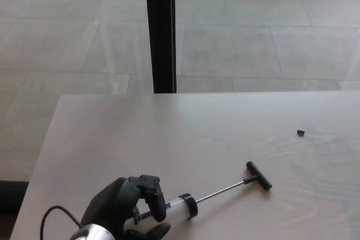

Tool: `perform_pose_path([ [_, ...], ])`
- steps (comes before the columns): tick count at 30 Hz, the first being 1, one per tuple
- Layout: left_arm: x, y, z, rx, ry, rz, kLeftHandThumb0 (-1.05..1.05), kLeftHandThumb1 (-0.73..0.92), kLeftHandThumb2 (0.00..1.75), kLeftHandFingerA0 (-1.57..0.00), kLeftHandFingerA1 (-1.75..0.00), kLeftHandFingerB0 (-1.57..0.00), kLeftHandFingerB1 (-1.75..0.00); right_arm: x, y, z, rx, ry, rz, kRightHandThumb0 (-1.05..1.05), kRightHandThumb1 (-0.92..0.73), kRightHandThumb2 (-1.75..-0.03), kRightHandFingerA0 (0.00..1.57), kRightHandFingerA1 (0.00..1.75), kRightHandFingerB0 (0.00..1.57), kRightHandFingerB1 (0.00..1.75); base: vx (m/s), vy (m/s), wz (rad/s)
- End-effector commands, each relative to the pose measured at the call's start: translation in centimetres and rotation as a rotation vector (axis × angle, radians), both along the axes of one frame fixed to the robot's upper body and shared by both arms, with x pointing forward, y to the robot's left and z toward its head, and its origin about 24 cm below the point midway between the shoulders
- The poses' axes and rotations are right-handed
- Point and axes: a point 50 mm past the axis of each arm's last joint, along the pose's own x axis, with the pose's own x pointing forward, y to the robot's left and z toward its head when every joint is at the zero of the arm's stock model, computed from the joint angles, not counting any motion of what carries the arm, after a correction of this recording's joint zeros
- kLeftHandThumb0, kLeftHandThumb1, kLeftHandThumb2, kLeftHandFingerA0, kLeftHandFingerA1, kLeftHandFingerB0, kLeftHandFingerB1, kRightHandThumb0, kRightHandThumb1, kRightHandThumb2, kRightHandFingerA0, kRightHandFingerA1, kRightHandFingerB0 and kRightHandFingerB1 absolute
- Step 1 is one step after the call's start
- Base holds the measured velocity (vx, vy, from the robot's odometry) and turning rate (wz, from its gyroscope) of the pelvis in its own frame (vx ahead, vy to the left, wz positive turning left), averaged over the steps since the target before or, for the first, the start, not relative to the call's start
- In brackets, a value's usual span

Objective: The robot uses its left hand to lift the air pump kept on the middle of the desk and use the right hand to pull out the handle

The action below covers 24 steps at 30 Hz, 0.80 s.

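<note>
The left robot hand (132,209) grasps the air pump (177,206), its handle (258,175) pulled out.

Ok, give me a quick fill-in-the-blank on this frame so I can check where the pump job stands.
1. The air pump is held by the robot's ____ hand.
2. Its T-handle and thin rod are pulled ____ of the barrel.
3. The robot's right hand is ____ in view.
4. A small dark speck lies on the ____, far from the pump.

Missing words: left; out; not; desk
</note>
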Motion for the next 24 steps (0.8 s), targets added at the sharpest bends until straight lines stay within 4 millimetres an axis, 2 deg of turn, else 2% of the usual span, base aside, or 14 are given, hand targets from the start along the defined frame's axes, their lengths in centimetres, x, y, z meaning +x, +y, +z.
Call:
perform_pose_path([
  [1,0.8,0.8,-1.2,0.169,0.059,-0.013,-0.26,0.76,0.87,-0.74,-1.61,-0.57,-0.90,0.2,-0.3,0.1,0.057,-0.049,-0.063,-0.75,-0.83,-0.67,0.01,0.31,0.15,0.25,0.00,0.000,0.00],
  [2,1.0,0.7,-1.1,0.189,0.052,-0.046,-0.28,0.76,0.79,-0.74,-1.56,-0.55,-0.78,0.2,-0.3,0.1,0.063,-0.054,-0.061,-0.76,-0.65,-1.03,0.01,0.33,0.10,0.38,0.00,0.000,0.00],
  [3,1.0,0.7,-1.1,0.189,0.051,-0.046,-0.28,0.76,0.79,-0.74,-1.56,-0.55,-0.78,0.2,-0.2,0.2,0.063,-0.055,-0.060,-0.76,-0.65,-1.03,0.01,0.33,0.10,0.38,0.00,0.000,0.00],
  [4,1.1,0.7,-1.1,0.199,0.041,-0.065,-0.29,0.71,0.76,-0.75,-1.56,-0.55,-0.76,0.2,-0.2,0.2,0.063,-0.057,-0.062,-0.75,-0.84,-0.66,0.02,0.33,0.18,0.27,0.00,0.000,0.00],
  [7,1.5,0.4,-0.6,0.215,0.000,-0.118,-0.30,0.64,0.78,-0.82,-1.62,-0.62,-0.79,0.1,0.0,0.1,0.076,-0.063,-0.059,-0.70,-0.82,-0.66,0.05,0.36,0.19,0.29,0.00,0.000,0.00],
  [8,1.6,0.4,-0.5,0.211,-0.004,-0.122,-0.31,0.66,0.74,-0.79,-1.58,-0.64,-0.79,0.1,0.0,0.0,0.075,-0.064,-0.061,-0.36,-0.51,-1.08,0.05,0.55,0.00,0.48,0.00,0.000,0.00],
  [9,1.7,0.3,-0.4,0.210,-0.018,-0.134,-0.30,0.64,0.75,-0.82,-1.58,-0.67,-0.79,0.0,0.0,0.0,0.076,-0.071,-0.060,-0.36,-0.52,-1.09,0.05,0.55,0.00,0.48,0.00,0.000,0.00],
  [10,1.7,0.3,-0.3,0.208,-0.028,-0.147,-0.28,0.63,0.77,-0.82,-1.57,-0.70,-0.78,0.0,0.0,0.0,0.077,-0.076,-0.062,-0.72,-0.65,-0.95,0.08,0.54,0.14,0.43,0.00,0.000,0.00],
  [12,1.8,0.4,-0.3,0.209,-0.033,-0.153,-0.28,0.64,0.74,-0.82,-1.57,-0.70,-0.78,0.1,0.1,0.0,0.078,-0.077,-0.062,-0.73,-0.65,-0.95,0.09,0.54,0.14,0.43,0.00,0.000,0.00],
  [13,1.7,0.5,-0.3,0.214,-0.038,-0.166,-0.31,0.62,0.74,-0.83,-1.55,-0.68,-0.78,0.1,0.1,-0.1,0.073,-0.077,-0.064,-0.71,-0.83,-0.65,0.14,0.52,0.23,0.31,0.00,0.000,0.00],
  [15,1.6,0.8,-0.3,0.218,-0.051,-0.185,-0.28,0.62,0.75,-0.82,-1.56,-0.70,-0.78,0.2,0.2,0.0,0.085,-0.078,-0.061,-0.71,-0.81,-0.65,0.15,0.62,0.22,0.30,0.00,0.000,0.00],
  [19,1.5,1.2,-0.4,0.236,-0.062,-0.227,-0.30,0.62,0.75,-0.80,-1.42,-0.69,-0.76,0.1,0.3,-0.2,0.095,-0.066,-0.052,-0.70,-0.81,-0.63,0.10,0.48,0.20,0.30,0.00,0.000,0.00],
  [20,1.3,1.4,-0.4,0.237,-0.052,-0.252,-0.33,0.63,0.71,-0.81,-1.22,-0.70,-0.74,-0.1,0.4,-0.3,0.087,-0.059,-0.050,-0.70,-0.82,-0.65,0.15,0.51,0.19,0.29,0.00,0.000,0.00],
  [24,0.9,1.9,-0.5,0.222,-0.050,-0.276,-0.34,0.64,0.68,-0.82,-1.08,-0.71,-0.71,-0.1,0.6,-0.4,0.088,-0.046,-0.041,-0.71,-0.83,-0.65,0.14,0.51,0.19,0.28,0.00,0.000,0.00],
])
